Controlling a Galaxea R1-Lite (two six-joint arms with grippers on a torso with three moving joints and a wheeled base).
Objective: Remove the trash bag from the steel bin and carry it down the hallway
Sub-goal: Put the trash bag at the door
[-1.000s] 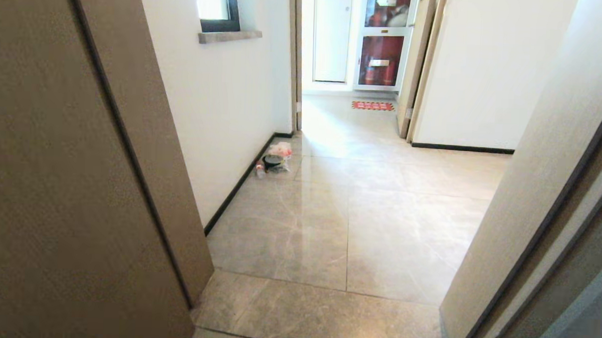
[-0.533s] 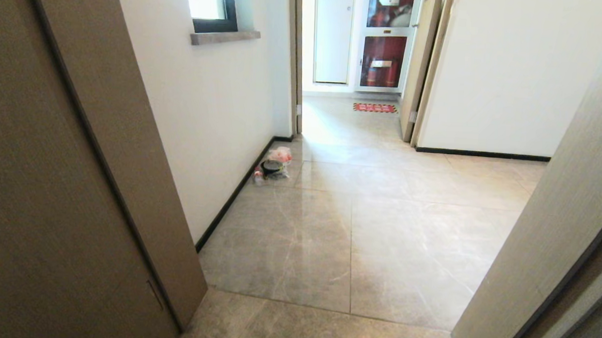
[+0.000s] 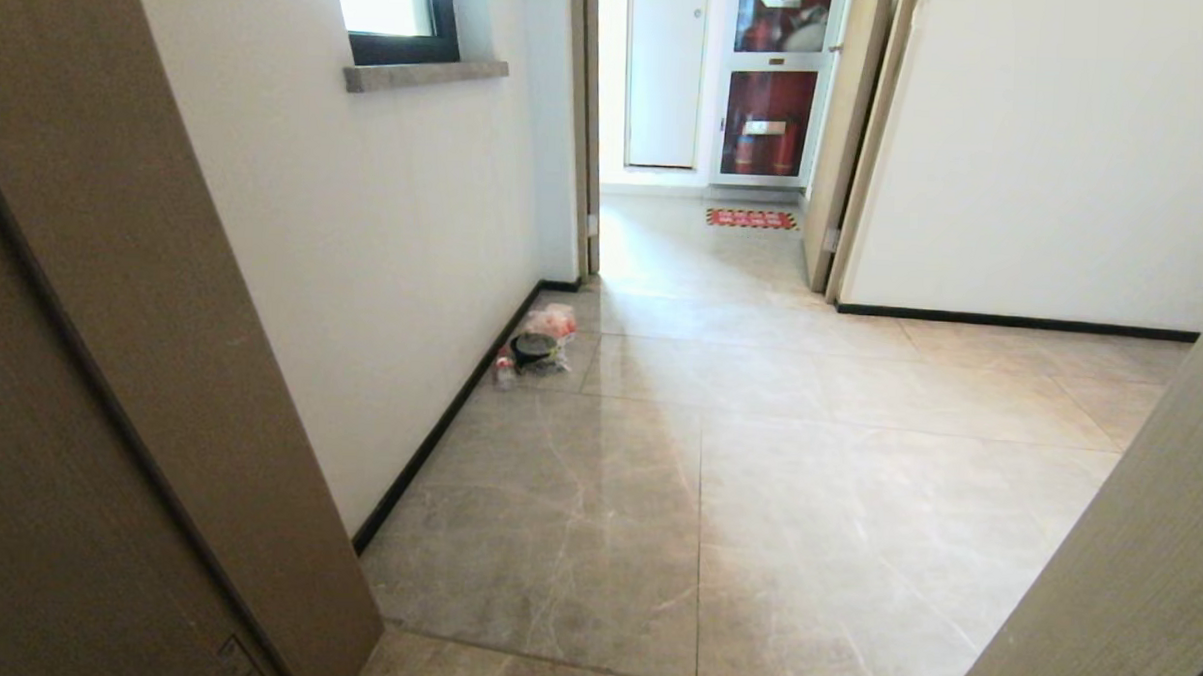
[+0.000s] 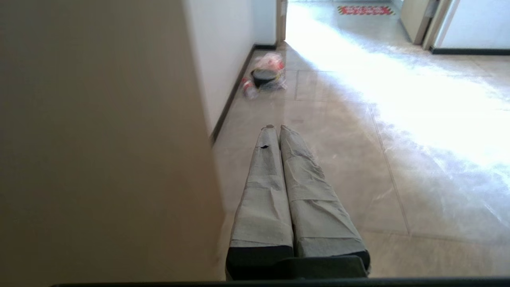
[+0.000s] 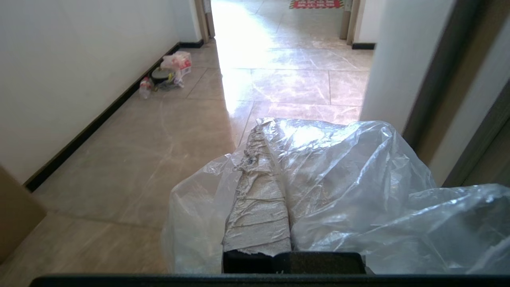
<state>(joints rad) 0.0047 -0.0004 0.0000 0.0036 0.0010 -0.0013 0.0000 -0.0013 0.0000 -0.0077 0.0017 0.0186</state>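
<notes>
1. the head camera has advanced through the doorway; more hallway (image 3: 756, 484) floor shows.
2. right pincer (image 5: 266, 131) clenched on the trash bag (image 5: 358, 191), which drapes over it.
3. left pincer (image 4: 275, 127) clenched, empty, beside the door frame (image 4: 99, 139).
4. litter pile (image 3: 536, 344) lies by the baseboard.

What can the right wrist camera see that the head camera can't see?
Only the right wrist view shows the right gripper, jaws shut on the clear trash bag bunched around it.

Only the head view shows the window sill on the white wall and the red cabinet at the far end.

Both show the glossy hallway floor, the litter pile by the black baseboard, and the red floor mat beyond the doorway.
</notes>
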